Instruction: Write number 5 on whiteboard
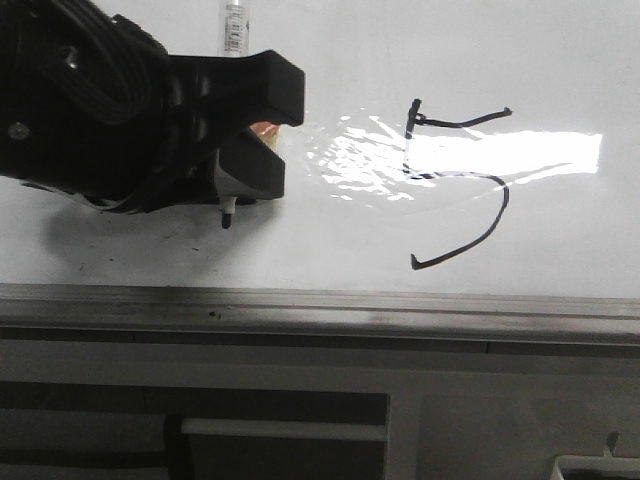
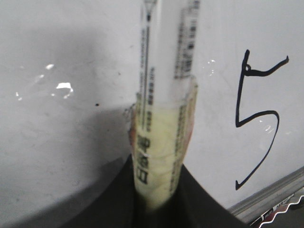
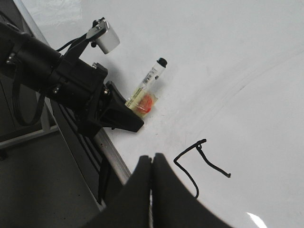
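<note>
Closest to you in the front view is the grey metal edge strip point(image 1: 320, 305) along the near side of the whiteboard point(image 1: 120, 250), and just beyond it your left hand point(image 1: 250, 150) hangs over the board's left part, closed on a marker point(image 1: 232, 30) whose clear barrel sticks up above the fingers while its black tip points down close to the surface; whether the tip touches the board you cannot tell from these pictures. In the left wrist view you can see the marker point(image 2: 161, 118) clamped between the dark fingers, wrapped in a yellowish band where they grip it. Well to the right of the tip, the number 5 point(image 1: 460, 190) already stands on the board: short upright stroke, wavy top bar, curved belly and a tail turning back left, partly crossed by a bright glare patch point(image 1: 500, 155). Your right hand point(image 3: 152, 164) sits above the board with its two fingers pressed together and nothing between them. Judging by how the figure reads in the left wrist view point(image 2: 256, 118), the writing looks finished; what seems left for you is only to carry the marker clear without smudging the ink.
</note>
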